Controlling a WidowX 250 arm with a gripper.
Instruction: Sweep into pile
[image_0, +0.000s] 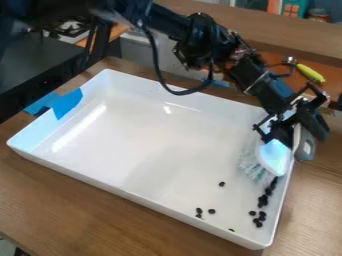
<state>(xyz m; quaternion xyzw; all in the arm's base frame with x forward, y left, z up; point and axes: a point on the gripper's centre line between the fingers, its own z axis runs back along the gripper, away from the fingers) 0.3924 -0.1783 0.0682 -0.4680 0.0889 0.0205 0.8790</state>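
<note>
The dark pieces (262, 200) are scattered in the near right part of the white tray (153, 196), some bunched along its right wall, a few lying apart toward the near wall. The brush (274, 156) is held by the claw (288, 129), closed on it, with the bristles (251, 162) just beside the uppermost pieces. If the stroke is started too close to the wall, pieces may be trapped in the corner or missed; if too brisk, they may be flicked across the tray, which is set on the desk (100, 210).
</note>
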